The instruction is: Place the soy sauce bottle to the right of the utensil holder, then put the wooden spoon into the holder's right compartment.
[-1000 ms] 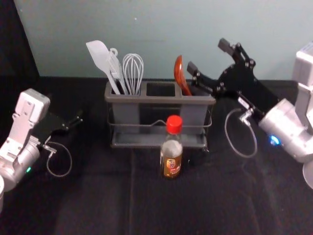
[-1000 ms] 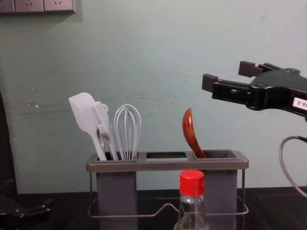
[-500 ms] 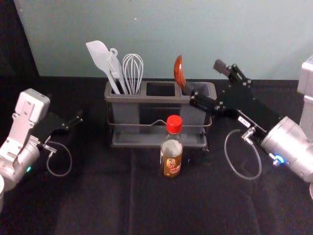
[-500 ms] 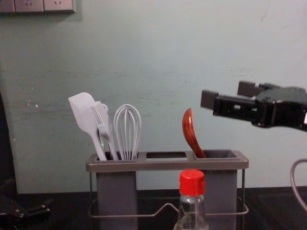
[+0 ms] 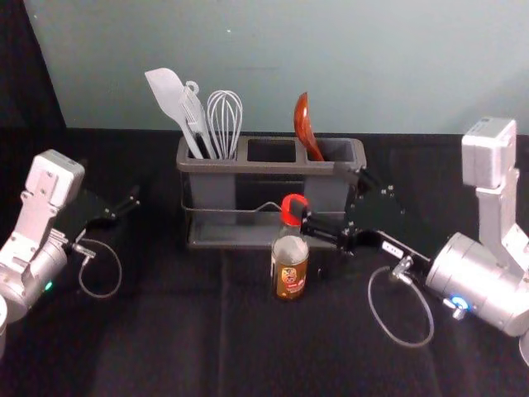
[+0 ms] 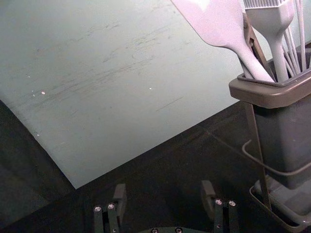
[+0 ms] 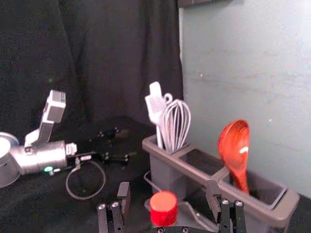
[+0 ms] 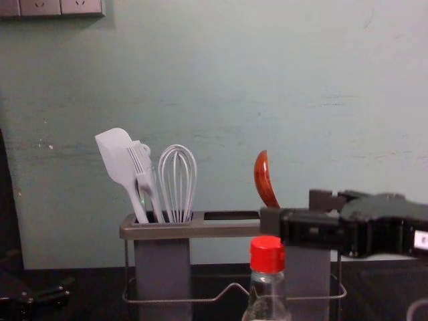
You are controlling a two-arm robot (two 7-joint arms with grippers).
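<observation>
Bottle [image 5: 289, 269] stood before the holder [image 5: 264, 169] in the head view, right tool [image 5: 319, 188] near its cap [image 5: 291, 202], presumably for grasping; left tool [image 5: 133, 201] sat parked leftward. Each wrist view showed its tool open, empty. In the chest view, the spoon [image 8: 263, 179] leaned inside the right compartment [image 8: 307, 275].

wht spatula [image 8: 117, 154] | brush [image 8: 141, 165] | whisk [image 8: 177, 180] | sockets [image 8: 41, 8] on wall [image 8: 234, 80], upr L | blk curtain [image 7: 107, 58]
</observation>
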